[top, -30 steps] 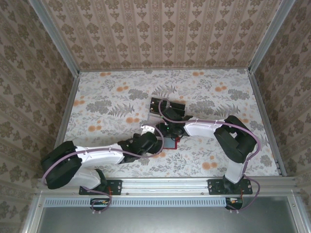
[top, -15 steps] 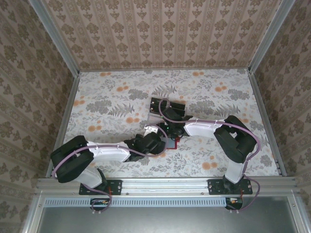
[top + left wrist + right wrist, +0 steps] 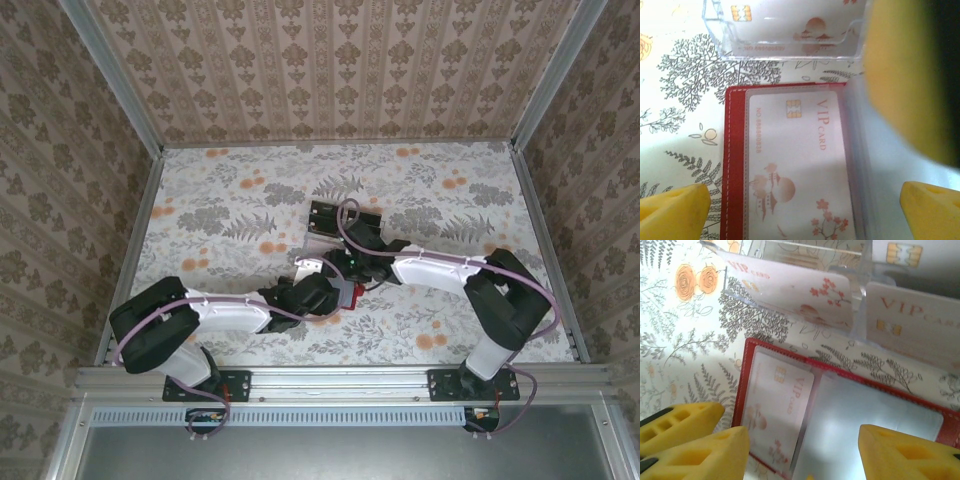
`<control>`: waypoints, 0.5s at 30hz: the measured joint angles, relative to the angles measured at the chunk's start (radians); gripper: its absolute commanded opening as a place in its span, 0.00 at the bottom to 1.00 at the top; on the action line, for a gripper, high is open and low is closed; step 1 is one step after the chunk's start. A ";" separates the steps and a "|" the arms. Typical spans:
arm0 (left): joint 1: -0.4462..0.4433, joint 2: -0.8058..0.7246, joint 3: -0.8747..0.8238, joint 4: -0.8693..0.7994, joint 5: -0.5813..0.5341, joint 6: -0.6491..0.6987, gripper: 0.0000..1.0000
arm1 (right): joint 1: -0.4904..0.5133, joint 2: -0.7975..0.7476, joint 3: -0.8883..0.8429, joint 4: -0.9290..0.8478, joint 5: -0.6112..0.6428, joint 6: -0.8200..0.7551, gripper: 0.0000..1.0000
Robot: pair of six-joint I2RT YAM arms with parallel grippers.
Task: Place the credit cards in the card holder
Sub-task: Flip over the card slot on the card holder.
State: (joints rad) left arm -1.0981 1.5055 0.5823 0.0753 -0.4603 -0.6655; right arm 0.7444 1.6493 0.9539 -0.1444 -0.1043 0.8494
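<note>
The red card holder (image 3: 747, 371) lies open on the floral table, also seen as a red edge (image 3: 351, 297) between the two arms. One pale credit card (image 3: 795, 165) marked VIP sits in its left clear pocket (image 3: 776, 412); the right pocket (image 3: 865, 422) looks bare. My left gripper (image 3: 800, 215) is open, its yellow fingertips (image 3: 675, 210) straddling the holder. My right gripper (image 3: 802, 455) is open too, hovering over the same holder, nothing between its fingers (image 3: 910, 455). More credit cards (image 3: 912, 325) stand in a clear stand.
The clear acrylic stand (image 3: 785, 47) sits just beyond the holder, at mid-table in the top view (image 3: 345, 218). A blurred yellow finger (image 3: 905, 75) of the other gripper crowds the right of the left wrist view. Patterned walls enclose the table.
The left arm's elbow has swung right and its gripper edged toward the holder. The right arm has stretched out, its elbow shifting right. Both grippers stay over the holder.
</note>
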 measured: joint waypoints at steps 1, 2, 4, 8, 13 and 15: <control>0.000 0.000 -0.003 -0.005 -0.001 -0.005 1.00 | 0.003 -0.011 -0.009 0.006 0.000 0.009 0.61; 0.000 0.000 -0.005 -0.006 -0.001 -0.007 1.00 | 0.007 -0.020 -0.016 0.009 0.002 0.018 0.61; 0.000 0.000 -0.007 -0.013 -0.001 -0.012 1.00 | 0.016 -0.025 -0.029 0.018 0.006 0.034 0.61; 0.000 0.000 -0.014 -0.021 -0.001 -0.015 1.00 | 0.032 -0.025 -0.051 0.034 0.018 0.062 0.61; 0.005 -0.001 -0.023 -0.026 -0.008 -0.023 1.00 | 0.035 -0.025 -0.071 0.037 0.043 0.092 0.61; 0.010 -0.005 -0.029 -0.026 -0.010 -0.024 1.00 | 0.035 -0.024 -0.074 0.037 0.050 0.098 0.61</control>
State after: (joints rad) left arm -1.0882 1.5009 0.5533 0.0494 -0.4706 -0.6895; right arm 0.7792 1.6249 0.8795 -0.1078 -0.0544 0.9474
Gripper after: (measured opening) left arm 0.998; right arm 0.611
